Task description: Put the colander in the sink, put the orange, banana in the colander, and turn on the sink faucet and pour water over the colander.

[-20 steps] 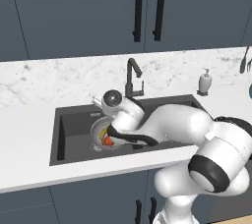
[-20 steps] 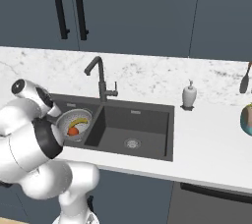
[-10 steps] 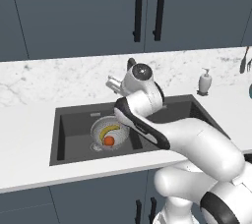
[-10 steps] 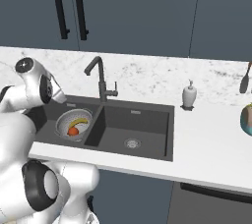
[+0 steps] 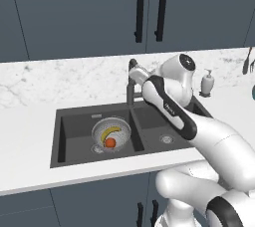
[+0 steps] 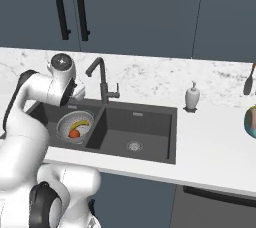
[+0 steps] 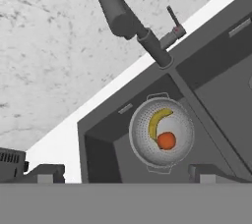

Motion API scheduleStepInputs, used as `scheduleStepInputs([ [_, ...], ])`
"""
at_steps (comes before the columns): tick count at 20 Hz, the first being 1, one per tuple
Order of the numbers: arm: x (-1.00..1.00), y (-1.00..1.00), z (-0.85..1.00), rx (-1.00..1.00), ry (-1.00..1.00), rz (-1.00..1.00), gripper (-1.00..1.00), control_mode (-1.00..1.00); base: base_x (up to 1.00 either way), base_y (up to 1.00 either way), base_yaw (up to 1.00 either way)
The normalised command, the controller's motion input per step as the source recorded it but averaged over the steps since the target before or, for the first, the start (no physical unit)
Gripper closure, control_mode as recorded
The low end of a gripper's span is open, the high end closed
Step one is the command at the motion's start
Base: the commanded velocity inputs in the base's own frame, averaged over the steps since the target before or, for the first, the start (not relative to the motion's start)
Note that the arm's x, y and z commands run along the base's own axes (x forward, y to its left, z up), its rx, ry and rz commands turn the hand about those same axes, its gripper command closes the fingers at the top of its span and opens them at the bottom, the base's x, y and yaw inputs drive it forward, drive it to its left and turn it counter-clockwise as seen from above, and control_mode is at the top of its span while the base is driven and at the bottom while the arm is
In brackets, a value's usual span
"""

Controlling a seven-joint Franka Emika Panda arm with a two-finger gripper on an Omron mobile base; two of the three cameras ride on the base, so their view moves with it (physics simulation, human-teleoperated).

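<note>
**Colander sits loaded in the left basin, hand raised by the faucet**

Colander point(image 5: 110, 132) rests on the floor of the left basin of the sink point(image 5: 74, 121), near the divider between the two basins. The banana point(image 5: 109, 132) lies curved inside it, and the orange point(image 5: 110, 142) sits in the bowl touching the banana's near side. In the hand view the bowl's small side handles show at its rim, and both fruits lie well within the perforated wall.

The sink faucet point(image 6: 101, 78) stands at the sink's back edge, just behind the divider, its bent spout reaching forward over the divider with the small lever sticking out to one side. The hand point(image 5: 135, 75) is up above the sink, just beside the faucet's top, its fingers spread wide apart and empty.

On the white marble surface point(image 6: 220, 142) a white soap dispenser point(image 6: 192, 96) stands behind the sink's right back corner, well apart from the faucet. Dark cabinet doors with black bar handles point(image 5: 140, 9) hang above.
</note>
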Motion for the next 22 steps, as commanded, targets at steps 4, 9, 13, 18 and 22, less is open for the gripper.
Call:
scheduleStepInputs([
  [4,0.0,-0.64,0.26,0.24,-0.01,0.16,-1.0,-1.0,0.0,0.0,0.0],
  [9,0.06,-0.64,0.24,0.32,0.0,0.06,-1.0,-1.0,0.0,0.0,0.0],
  [13,0.27,-0.49,0.16,0.3,0.01,0.01,-1.0,-1.0,0.0,0.0,0.0],
  [18,0.47,-0.19,0.06,0.19,0.04,0.01,-1.0,-1.0,0.0,0.0,0.0],
  [22,0.42,-0.01,0.0,0.1,0.01,0.02,-1.0,-1.0,0.0,0.0,0.0],
])
